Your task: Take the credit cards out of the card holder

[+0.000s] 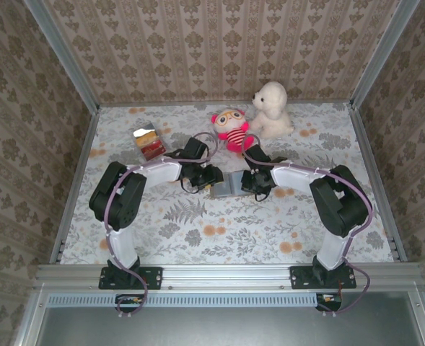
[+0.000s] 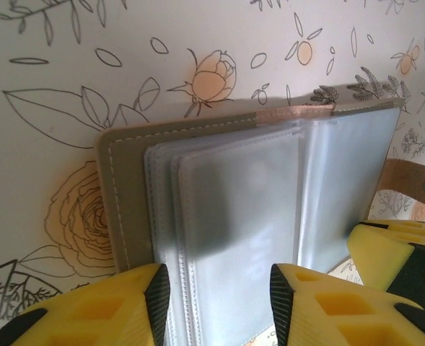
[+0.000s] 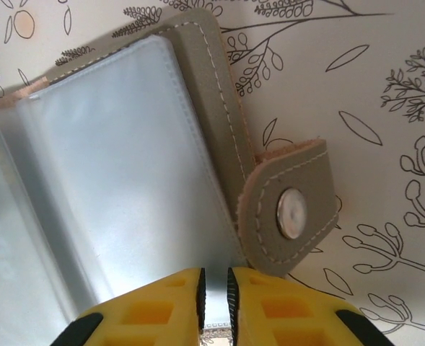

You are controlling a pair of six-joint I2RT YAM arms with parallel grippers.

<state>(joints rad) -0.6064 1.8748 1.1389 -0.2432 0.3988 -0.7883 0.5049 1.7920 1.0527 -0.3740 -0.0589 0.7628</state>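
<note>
While my right gripper (image 3: 216,282) pinches the card holder (image 3: 205,86), my left gripper (image 2: 219,292) straddles its sleeves (image 2: 241,202) half-open. I close gently, one sleeve only.

- The card holder (image 1: 230,186) lies between the left gripper (image 1: 210,184) and the right gripper (image 1: 252,184).
- The credit cards (image 1: 149,143) sit beyond and left of the left gripper.
- A pink plush toy (image 1: 231,130) and a white plush toy (image 1: 272,109) stand beyond both.
</note>
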